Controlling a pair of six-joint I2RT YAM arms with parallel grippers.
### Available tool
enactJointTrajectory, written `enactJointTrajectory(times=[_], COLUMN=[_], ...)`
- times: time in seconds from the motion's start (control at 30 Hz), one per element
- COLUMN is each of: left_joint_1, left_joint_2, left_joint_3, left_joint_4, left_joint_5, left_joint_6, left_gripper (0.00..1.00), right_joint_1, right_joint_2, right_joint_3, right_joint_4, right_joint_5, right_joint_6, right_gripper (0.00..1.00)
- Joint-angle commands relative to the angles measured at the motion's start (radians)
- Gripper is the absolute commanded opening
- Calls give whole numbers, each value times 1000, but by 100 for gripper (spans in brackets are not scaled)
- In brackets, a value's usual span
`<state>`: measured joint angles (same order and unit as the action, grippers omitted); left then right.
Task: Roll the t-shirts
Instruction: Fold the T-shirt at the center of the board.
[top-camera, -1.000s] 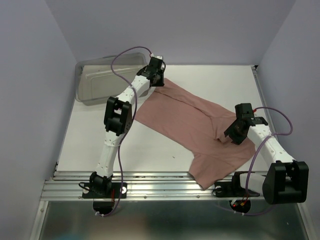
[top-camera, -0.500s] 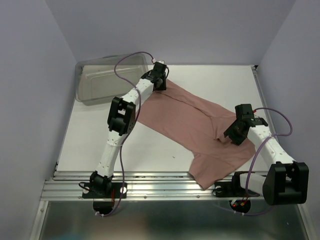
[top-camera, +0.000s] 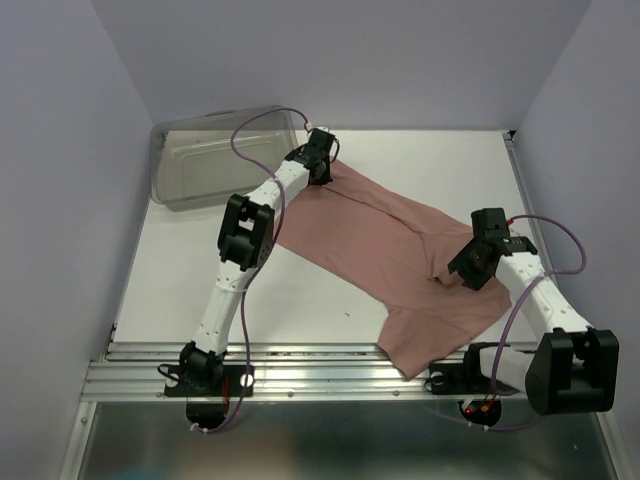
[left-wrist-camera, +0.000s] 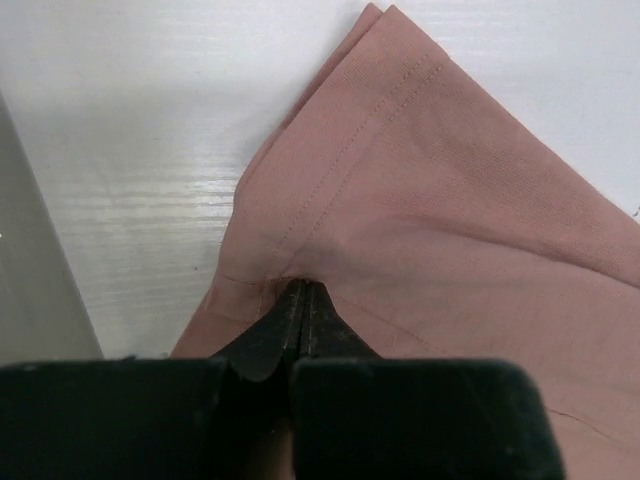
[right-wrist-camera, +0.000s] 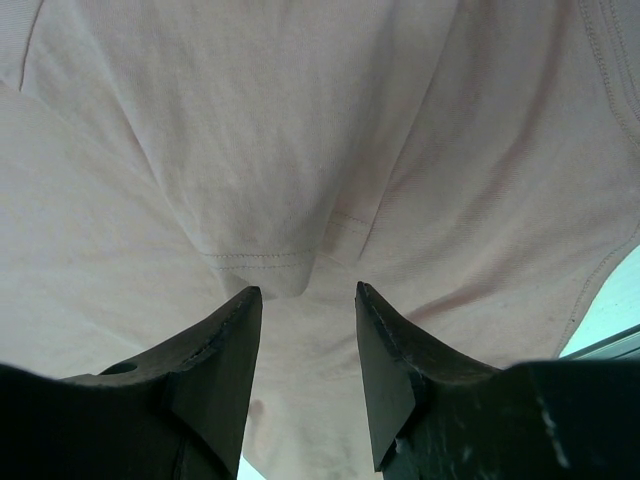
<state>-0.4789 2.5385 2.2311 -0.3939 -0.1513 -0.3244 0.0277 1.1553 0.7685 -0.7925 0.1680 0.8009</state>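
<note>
The left arm (top-camera: 222, 300) and right arm (top-camera: 540, 290) share white tubular links, blocky black joint housings and black bases. A thin purple cable (top-camera: 262, 118) loops along each. The right gripper (right-wrist-camera: 308, 292) has matte black, wedge-shaped fingers (right-wrist-camera: 215, 370).

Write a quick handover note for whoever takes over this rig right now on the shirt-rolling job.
Left gripper: shut on the far corner of the pink t-shirt, close to the grey bin.
Right gripper: open, low over a fold at the shirt's near end, holding nothing.
Shirt: spread diagonally across the table, wrinkled, with its near end over the front edge.
Done: no roll started yet.
Left: flatten the shirt, then roll it up.
</note>
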Motion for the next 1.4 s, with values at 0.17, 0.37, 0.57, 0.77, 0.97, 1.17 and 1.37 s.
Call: enactJointTrajectory(times=[0.17, 0.37, 0.57, 0.77, 0.97, 1.17, 1.37], left_joint_1=[-17, -21, -23, -23, -23, -23, -23], left_joint_2=[-78, -101, -110, -132, -132, -130, -127], left_joint_3=[-8, -13, -7, -5, -2, -1, 9], left_joint_4=[3, -8, -28, -26, -30, -30, -31], left_joint_5=[-5, -5, -24, -37, -36, -36, -34], left_joint_6=[5, 12, 21, 31, 36, 39, 39], left_gripper=[0, 0, 0, 0, 0, 0, 0], right_joint_1=[1, 1, 1, 1, 1, 1, 1], right_joint_2=[-37, -48, -51, -29, 4, 40, 63], right_joint_3=[-32, -64, -90, -117, -121, -127, -132], right_joint_4=[-2, -7, 18, 52, 101, 139, 145], right_joint_5=[13, 24, 27, 28, 33, 24, 27], right_joint_6=[12, 78, 92, 95, 86, 78, 72], right_gripper=[52, 55, 51, 47, 44, 37, 36])
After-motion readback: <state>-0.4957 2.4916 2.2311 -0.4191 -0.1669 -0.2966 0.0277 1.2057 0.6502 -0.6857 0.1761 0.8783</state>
